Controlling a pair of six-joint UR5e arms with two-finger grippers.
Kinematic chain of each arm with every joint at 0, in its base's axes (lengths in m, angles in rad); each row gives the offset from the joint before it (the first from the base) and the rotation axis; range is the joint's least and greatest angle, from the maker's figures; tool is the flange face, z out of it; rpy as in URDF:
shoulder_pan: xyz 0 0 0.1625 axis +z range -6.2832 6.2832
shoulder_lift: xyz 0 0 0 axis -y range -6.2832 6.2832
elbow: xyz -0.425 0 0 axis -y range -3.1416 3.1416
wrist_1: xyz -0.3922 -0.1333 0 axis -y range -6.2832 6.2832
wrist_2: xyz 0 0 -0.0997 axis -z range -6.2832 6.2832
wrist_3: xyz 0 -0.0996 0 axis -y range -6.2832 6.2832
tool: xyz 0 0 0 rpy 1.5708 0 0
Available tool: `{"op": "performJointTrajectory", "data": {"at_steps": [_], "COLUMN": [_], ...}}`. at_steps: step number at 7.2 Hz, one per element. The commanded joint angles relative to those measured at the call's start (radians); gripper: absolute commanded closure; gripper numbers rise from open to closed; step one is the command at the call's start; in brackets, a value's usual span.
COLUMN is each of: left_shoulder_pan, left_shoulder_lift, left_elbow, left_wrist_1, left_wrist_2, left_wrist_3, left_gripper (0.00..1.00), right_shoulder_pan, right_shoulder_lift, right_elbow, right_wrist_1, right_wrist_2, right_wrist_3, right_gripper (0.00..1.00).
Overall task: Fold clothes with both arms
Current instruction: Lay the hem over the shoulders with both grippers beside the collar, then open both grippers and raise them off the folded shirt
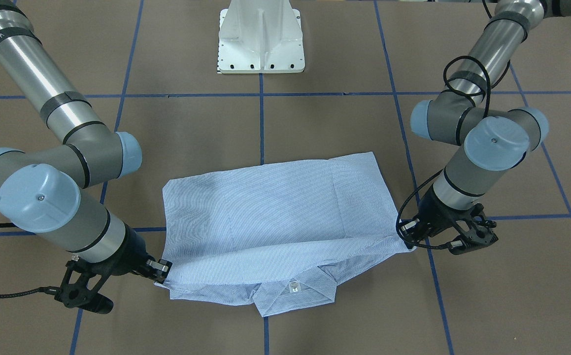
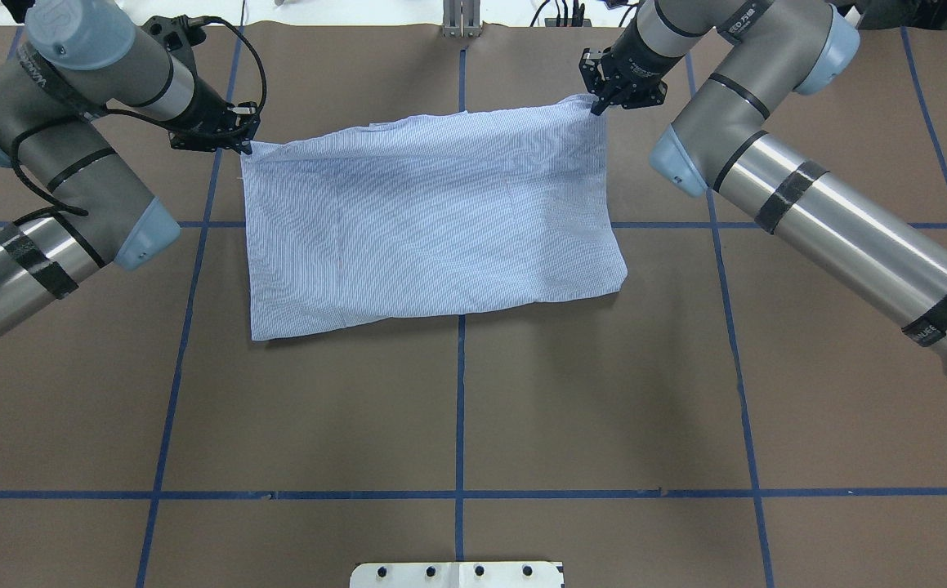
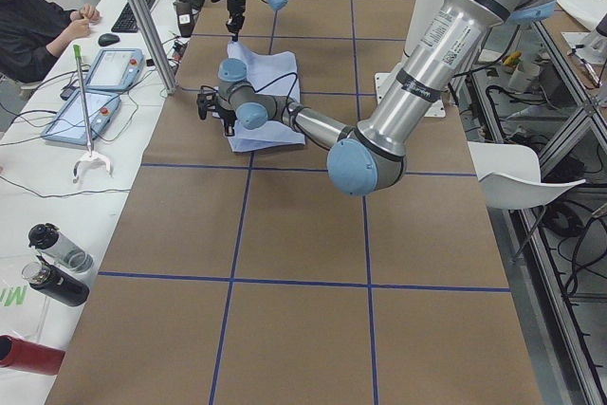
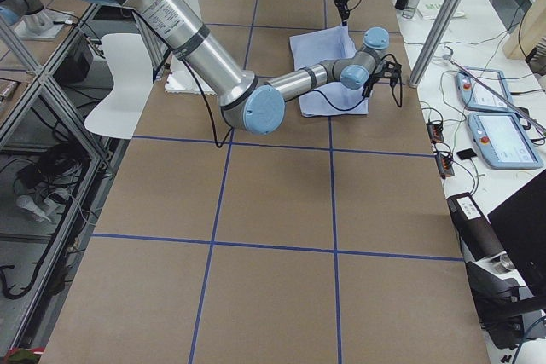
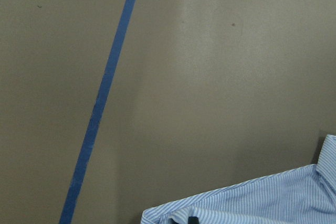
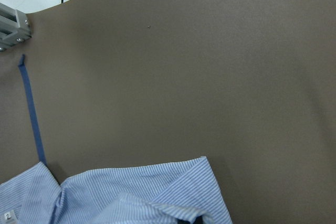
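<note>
The light blue striped shirt lies folded over as a rough rectangle at the far middle of the table. Its collar and white neck label peek out from under the top layer's far edge. My left gripper is shut on the top layer's far left corner, near right in the front-facing view. My right gripper is shut on the far right corner, near left in the front-facing view. Both hold the edge just above the table. Each wrist view shows striped cloth along its bottom edge, in the left wrist view and in the right wrist view.
The white pedestal base stands at the robot's side of the brown table with blue tape lines. A side bench holds tablets and bottles; an operator sits there.
</note>
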Motion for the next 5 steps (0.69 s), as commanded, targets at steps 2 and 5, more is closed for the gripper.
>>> {"op": "performJointTrajectory", "data": {"at_steps": [2, 5], "left_shoulder_pan": [0.000, -0.015], "left_shoulder_lift": [0.001, 0.001], "left_elbow": [0.001, -0.001], "left_wrist_1": [0.001, 0.007], "left_wrist_2": [0.001, 0.002], "left_wrist_3": [0.001, 0.003], "left_gripper": [0.40, 0.00], "right_shoulder_pan": [-0.003, -0.003], "right_shoulder_lift": [-0.001, -0.004], "right_elbow": [-0.002, -0.005], "right_wrist_1": [0.001, 0.001], "right_wrist_2": [-0.001, -0.005], "right_wrist_3": [0.000, -0.014], "right_gripper": [0.87, 0.00]}}
